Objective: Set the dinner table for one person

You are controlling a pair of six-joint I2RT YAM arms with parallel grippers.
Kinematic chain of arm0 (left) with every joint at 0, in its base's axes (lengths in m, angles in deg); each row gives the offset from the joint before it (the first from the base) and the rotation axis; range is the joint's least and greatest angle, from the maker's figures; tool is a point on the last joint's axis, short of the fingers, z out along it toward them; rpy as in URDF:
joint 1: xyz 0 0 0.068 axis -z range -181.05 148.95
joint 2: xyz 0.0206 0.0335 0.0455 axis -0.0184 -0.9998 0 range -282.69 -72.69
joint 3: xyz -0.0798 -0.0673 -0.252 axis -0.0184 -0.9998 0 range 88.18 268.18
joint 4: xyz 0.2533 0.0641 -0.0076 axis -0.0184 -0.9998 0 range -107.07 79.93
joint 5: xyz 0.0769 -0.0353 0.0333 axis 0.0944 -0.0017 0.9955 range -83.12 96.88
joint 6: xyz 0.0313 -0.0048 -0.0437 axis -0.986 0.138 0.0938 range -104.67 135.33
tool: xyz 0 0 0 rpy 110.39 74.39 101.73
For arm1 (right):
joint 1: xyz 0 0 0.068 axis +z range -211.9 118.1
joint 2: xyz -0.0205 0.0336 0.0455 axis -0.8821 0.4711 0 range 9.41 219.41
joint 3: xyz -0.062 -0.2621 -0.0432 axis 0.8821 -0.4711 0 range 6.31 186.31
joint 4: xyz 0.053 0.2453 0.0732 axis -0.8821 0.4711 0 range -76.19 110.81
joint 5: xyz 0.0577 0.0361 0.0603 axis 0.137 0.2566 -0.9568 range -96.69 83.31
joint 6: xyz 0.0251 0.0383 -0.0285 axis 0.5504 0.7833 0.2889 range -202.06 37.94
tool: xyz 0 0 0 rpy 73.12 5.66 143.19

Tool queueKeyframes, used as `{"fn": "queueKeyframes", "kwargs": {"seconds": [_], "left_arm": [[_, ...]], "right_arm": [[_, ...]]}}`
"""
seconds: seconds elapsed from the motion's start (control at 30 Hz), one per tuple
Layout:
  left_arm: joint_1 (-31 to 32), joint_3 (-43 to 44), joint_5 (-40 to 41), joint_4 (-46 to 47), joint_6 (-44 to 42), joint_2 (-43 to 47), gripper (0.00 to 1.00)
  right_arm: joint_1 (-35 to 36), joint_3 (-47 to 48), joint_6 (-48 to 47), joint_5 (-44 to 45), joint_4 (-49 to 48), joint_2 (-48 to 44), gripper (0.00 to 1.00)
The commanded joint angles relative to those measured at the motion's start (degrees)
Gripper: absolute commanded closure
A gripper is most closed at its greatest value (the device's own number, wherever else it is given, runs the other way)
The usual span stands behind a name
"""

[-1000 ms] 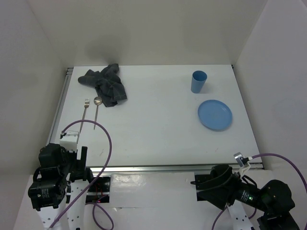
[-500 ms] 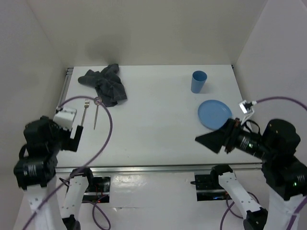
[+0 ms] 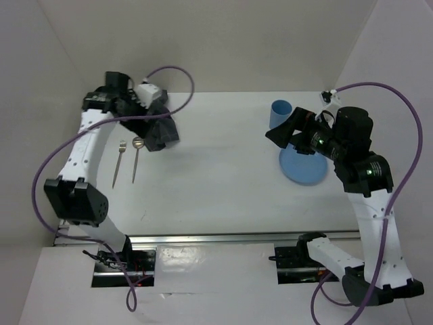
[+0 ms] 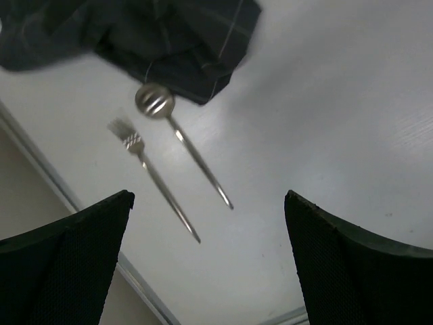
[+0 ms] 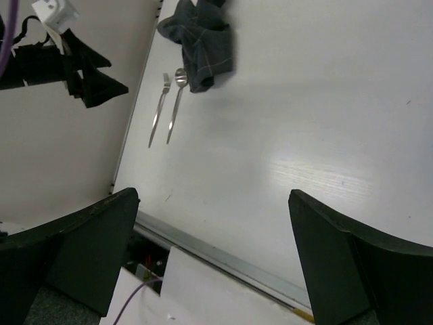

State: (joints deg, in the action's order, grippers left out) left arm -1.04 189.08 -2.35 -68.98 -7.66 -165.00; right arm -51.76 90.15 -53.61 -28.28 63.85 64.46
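Note:
The white dinner table (image 3: 216,196) holds a fork (image 3: 118,162) and a spoon (image 3: 136,157) side by side at the left. A blue plate (image 3: 306,168) and a blue cup (image 3: 278,114) are at the right. My left gripper (image 3: 160,115) is raised above the dark checked cloth (image 3: 161,134), open and empty. Its wrist view shows the spoon (image 4: 181,147), fork (image 4: 153,177) and cloth (image 4: 169,34) below my left gripper (image 4: 210,230). My right gripper (image 3: 275,134) hovers high beside the cup, open and empty. Its wrist view (image 5: 213,223) shows the cloth, fork, spoon and my left gripper.
The table's metal rail runs along the left edge (image 3: 86,145) and near edge (image 3: 223,237). White walls enclose the back and sides. The right wrist view shows the cloth (image 5: 199,40), fork (image 5: 159,112), spoon (image 5: 174,105) and the left arm (image 5: 74,71).
Both arms have risen from their folded pose at the near edge and reached out over the table, the left to above the cloth, the right to beside the cup. No object moved.

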Motion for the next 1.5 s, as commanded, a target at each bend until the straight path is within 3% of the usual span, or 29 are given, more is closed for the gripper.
{"fn": "queueKeyframes", "kwargs": {"seconds": [0.0,0.27,0.37,0.57,0.67,0.7,0.77,0.8,0.87,0.93,0.97,1.07,1.27,1.47], "left_arm": [[10.1,2.9,6.8,4.7,-2.5,-5.6,0.01],[16.3,6.0,29.3,11.9,-2.2,-26.5,0.01],[15.8,11.0,31.2,9.2,0.5,-31.8,0.01],[15.3,7.3,30.1,15.4,-0.1,-34.3,0.01],[15.3,9.2,31.2,16.5,-0.1,-38.5,0.2],[15.3,9.9,31.9,17.5,-0.1,-39.9,0.31],[15.3,9.9,31.9,18.7,-0.1,-40.6,0.42],[15.3,9.9,30.5,20.1,-0.1,-40.6,0.54],[15.3,9.4,28.7,20.9,-0.1,-40.6,0.62],[15.3,9.4,28.1,21.9,-0.1,-40.6,0.82],[15.3,9.9,28.1,21.9,0.6,-40.0,1.0],[15.3,11.4,27.4,21.7,0.6,-37.6,1.0],[20.5,17.0,20.6,7.4,-2.8,-22.8,1.0],[25.4,31.0,9.8,-9.8,-2.9,-14.0,1.0]], "right_arm": [[-0.1,-1.6,-1.9,3.2,-9.8,2.2,0.0],[-0.1,-3.6,-3.0,5.9,-17.8,10.0,0.0],[-0.1,-2.5,-3.6,6.6,-18.6,13.1,0.0],[-0.1,-3.7,-2.3,6.6,-20.5,16.7,0.0],[-0.1,-3.7,-1.8,6.6,-20.5,18.3,0.0],[-0.1,-3.7,-1.8,6.6,-20.5,18.3,0.0],[-0.1,-4.4,-1.8,6.6,-20.5,18.3,0.0],[-0.1,-4.4,-1.8,6.6,-20.5,18.3,0.0],[-0.1,-4.9,-1.8,6.6,-19.9,18.3,0.0],[-0.1,-4.9,-1.8,7.1,-19.3,18.3,0.0],[-0.1,-4.9,-1.8,7.1,-19.3,18.3,0.0],[-0.1,-5.5,-1.8,6.0,-19.3,17.6,0.0],[2.7,-6.0,-4.0,11.8,-13.8,16.2,0.0],[5.6,-4.5,-6.1,16.5,-10.9,15.6,0.0]]}}
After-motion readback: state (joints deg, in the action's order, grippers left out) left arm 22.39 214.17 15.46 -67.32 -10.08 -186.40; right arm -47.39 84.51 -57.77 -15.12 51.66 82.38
